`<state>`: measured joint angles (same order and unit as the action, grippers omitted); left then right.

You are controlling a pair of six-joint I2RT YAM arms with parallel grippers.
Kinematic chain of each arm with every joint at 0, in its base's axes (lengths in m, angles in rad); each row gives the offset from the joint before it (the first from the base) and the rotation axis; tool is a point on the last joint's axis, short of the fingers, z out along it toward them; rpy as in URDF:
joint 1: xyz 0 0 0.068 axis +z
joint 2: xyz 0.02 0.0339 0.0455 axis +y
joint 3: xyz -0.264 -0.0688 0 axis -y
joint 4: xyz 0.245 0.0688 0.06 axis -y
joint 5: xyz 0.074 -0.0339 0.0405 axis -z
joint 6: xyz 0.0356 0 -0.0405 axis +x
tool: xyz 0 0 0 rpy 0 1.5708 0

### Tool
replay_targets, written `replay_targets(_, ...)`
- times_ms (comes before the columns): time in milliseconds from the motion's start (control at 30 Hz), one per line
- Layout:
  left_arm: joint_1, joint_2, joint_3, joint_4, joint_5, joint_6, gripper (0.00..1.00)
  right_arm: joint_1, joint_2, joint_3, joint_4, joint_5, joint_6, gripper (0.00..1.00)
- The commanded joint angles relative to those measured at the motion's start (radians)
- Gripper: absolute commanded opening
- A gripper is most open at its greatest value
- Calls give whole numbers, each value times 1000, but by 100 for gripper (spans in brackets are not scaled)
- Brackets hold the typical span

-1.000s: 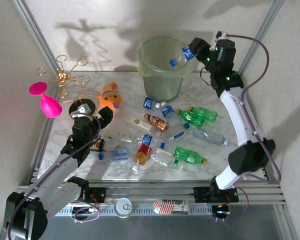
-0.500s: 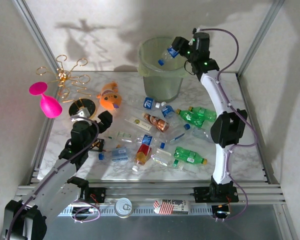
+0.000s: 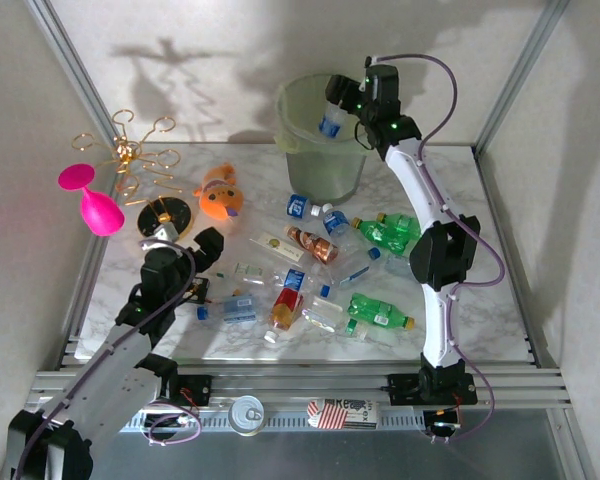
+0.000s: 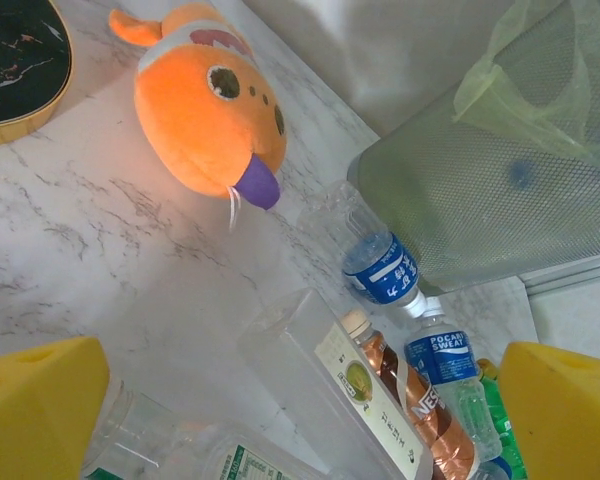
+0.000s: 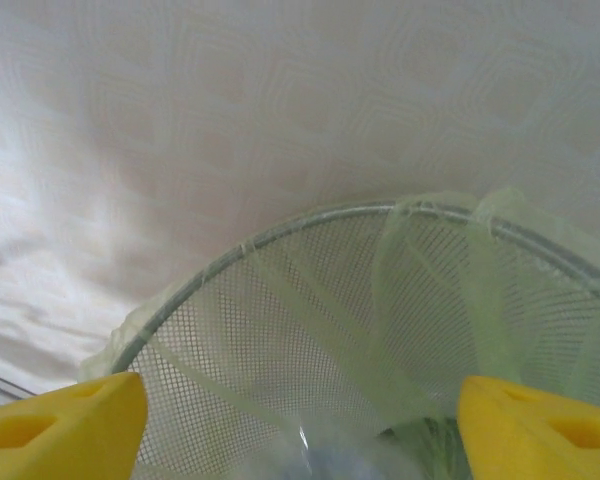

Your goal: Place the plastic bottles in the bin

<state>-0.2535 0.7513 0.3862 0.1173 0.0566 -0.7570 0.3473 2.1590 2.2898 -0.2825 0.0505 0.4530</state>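
our right gripper (image 3: 344, 103) hangs over the mouth of the bin (image 3: 292, 100), jaws apart, pads clear of the blue-labelled bottle (image 3: 330, 116), which stands nearly upright just beneath, inside the rim. the other bottles (image 3: 380, 312) lie on the table (image 3: 472, 185) before the bin, nearer our left gripper (image 3: 206, 247), which gapes wide and holds nothing.
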Motion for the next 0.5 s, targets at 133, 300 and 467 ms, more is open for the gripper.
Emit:
replay_targets(133, 8, -19, -23, -9, 0, -30, 99, 3, -92, 29, 5, -1, -57, 87)
replay_targets(300, 8, 6, -25, 17, 2, -48, 100, 16, -258, -146, 54, -4, -98, 88)
replay_targets(467, 5, 52, -18, 49, 14, -75, 100, 22, -462, -414, 130, -9, -102, 94)
